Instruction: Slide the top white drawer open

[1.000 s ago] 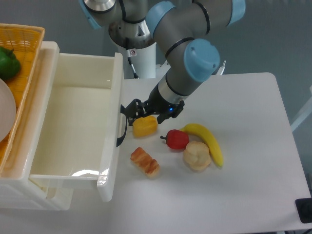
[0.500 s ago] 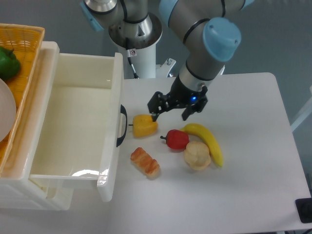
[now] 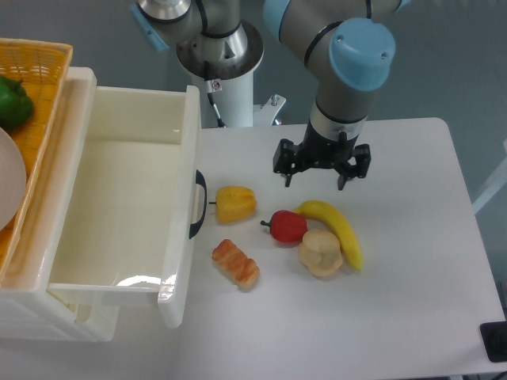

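The top white drawer stands pulled far out of the cabinet at the left, its deep cream box showing nothing inside. Its curved black handle faces right. My gripper hangs well to the right of the handle, above the table just behind the banana. Its two black fingers are spread wide with nothing between them, so it is open.
A yellow pepper, a red pepper, a banana, a bread roll and a pastry lie on the white table right of the drawer. A wicker basket with a green pepper sits on the cabinet top.
The gripper has left the drawer handle, moved right and back over the table, and turned. The drawer has stayed pulled out.
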Tool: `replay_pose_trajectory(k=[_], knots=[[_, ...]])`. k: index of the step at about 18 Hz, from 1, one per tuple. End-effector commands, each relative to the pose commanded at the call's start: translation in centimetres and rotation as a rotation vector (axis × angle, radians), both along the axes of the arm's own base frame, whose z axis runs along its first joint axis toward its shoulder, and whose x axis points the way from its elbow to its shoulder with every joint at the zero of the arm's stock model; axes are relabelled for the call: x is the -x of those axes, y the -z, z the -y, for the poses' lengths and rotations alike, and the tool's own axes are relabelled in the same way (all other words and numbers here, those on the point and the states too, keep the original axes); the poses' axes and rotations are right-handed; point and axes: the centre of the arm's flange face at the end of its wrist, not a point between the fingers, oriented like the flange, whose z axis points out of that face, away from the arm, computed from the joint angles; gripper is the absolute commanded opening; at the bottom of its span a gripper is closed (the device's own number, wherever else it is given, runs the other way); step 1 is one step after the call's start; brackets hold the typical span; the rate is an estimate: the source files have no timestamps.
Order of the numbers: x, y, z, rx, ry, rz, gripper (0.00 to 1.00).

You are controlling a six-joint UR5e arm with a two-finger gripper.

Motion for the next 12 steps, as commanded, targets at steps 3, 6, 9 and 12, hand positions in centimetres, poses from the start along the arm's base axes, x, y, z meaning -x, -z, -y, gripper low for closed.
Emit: replay_pose_trajectory(k=[3, 6, 9, 12], knots=[[0.6, 0.2, 0.5, 0.014, 0.012, -0.009, 1.0], [1.2, 0.2, 1.3, 0.018, -0.004, -0.009, 1.0], [1.1, 0.3, 1.5, 0.017, -0.008, -0.007, 1.0], [1.3, 0.2, 1.8, 0.016, -0.014, -0.006, 1.0]])
